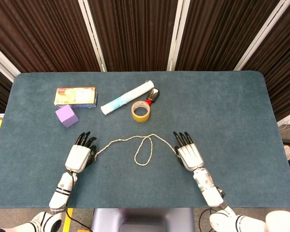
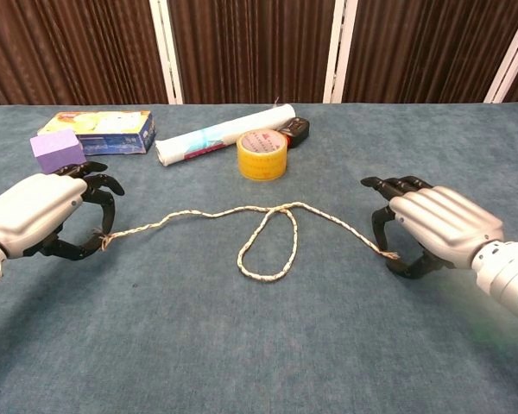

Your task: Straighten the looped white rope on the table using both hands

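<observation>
1. Head view: the white rope (image 1: 137,142) is lying mid-table with its loop hanging centrally; the left hand (image 1: 80,156) is pinching one end and the right hand (image 1: 188,153) is covering the other.
2. Chest view: the right hand's (image 2: 436,226) curled fingers are closing around the rope's (image 2: 268,226) tip, grip unconfirmed; secure it, then pull both ends apart evenly.

rope (image 2: 268,237): twisted fibre, rough | table (image 2: 242,345): matt felt-like cloth | hands: glossy white plastic | tape roll (image 2: 262,154): glossy
</observation>
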Robot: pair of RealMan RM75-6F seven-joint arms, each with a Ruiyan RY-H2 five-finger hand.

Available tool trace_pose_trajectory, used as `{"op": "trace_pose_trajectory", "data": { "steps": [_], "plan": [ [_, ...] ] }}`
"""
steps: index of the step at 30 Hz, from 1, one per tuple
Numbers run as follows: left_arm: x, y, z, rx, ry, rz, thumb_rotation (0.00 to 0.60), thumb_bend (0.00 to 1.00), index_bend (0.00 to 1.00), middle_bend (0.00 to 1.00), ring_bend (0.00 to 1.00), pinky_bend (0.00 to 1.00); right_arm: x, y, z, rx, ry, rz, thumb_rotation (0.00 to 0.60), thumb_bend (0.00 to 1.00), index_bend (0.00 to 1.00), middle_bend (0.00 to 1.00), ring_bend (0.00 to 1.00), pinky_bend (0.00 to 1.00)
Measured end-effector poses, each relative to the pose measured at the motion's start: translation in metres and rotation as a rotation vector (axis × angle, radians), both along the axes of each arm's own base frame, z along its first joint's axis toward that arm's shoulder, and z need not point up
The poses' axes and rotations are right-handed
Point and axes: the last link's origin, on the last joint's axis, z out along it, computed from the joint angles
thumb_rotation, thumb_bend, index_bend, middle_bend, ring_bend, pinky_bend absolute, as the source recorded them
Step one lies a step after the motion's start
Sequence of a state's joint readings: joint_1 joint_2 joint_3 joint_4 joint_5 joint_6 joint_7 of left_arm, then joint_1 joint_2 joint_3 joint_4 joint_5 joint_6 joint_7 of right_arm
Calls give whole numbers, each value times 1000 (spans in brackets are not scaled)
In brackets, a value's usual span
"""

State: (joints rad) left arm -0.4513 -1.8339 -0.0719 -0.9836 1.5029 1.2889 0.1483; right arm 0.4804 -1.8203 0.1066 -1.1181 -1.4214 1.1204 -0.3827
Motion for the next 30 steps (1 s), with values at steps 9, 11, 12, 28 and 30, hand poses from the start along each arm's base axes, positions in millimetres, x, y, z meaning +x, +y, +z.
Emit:
{"op": "trace_pose_trajectory", "data": {
  "steps": [9, 11, 12, 28, 30],
  "plan": [
    [-2, 1, 0, -5, -1, 2, 600, 583, 753, 226, 64, 117, 1, -2, -1, -3, 0, 0, 600, 417, 675, 103, 0, 0],
    [-2, 1, 0, -5, -3, 2, 600, 582, 753, 226, 64, 118, 0, -2, -2, -4, 3, -2, 600, 420, 693, 112, 0, 0],
    [-2, 1, 0, -4, -3, 1, 600, 582, 753, 226, 64, 117, 0, -2, -2, -5, 4, -2, 600, 431, 704, 118, 0, 0],
    [-2, 2, 2, 0, -5, -1, 600, 583, 753, 226, 65, 117, -2, -6, 2, -26, -14, -14, 600, 525, 761, 165, 0, 0],
    [-2, 2, 2, 1, -5, 0, 600, 583, 753, 226, 65, 117, -1, -7, 4, -31, -23, -11, 600, 539, 772, 170, 0, 0]
  ]
}}
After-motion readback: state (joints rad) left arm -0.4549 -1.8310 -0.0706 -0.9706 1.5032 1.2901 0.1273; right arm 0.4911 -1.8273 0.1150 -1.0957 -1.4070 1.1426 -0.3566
